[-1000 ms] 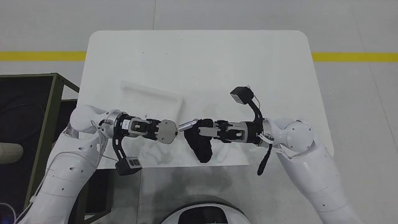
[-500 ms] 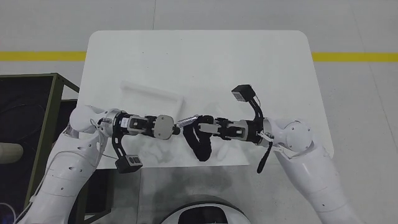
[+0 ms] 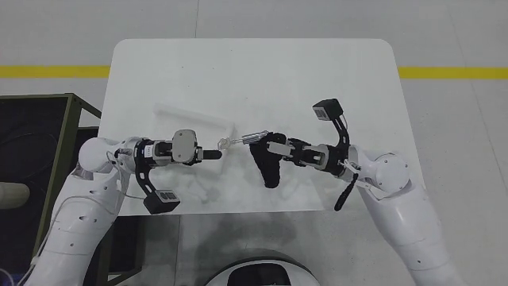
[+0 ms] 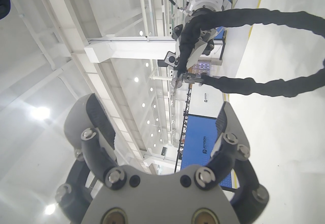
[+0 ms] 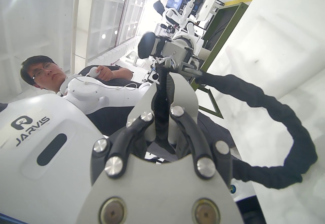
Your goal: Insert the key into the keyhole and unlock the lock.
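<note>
My right gripper (image 3: 266, 144) (image 5: 164, 86) is shut on a black cable lock (image 3: 269, 173) (image 5: 279, 113), held above the table's front middle with its loop hanging down. The lock's metal head (image 3: 252, 137) (image 4: 193, 78) points toward the left arm. A key on a small ring (image 3: 228, 141) (image 4: 176, 82) sticks out of the head's tip. My left gripper (image 3: 213, 155) (image 4: 161, 118) is open with nothing between its pads. It faces the key from a short distance to the left and does not touch it.
A shallow white tray (image 3: 194, 117) lies on the white table (image 3: 317, 71) behind the left arm. A dark cabinet (image 3: 36, 143) stands off the table's left edge. The back and right of the table are bare.
The left gripper has drawn back to the left, away from the lock head, leaving the key at the head. The right gripper has carried the lock a little to the right and farther back.
</note>
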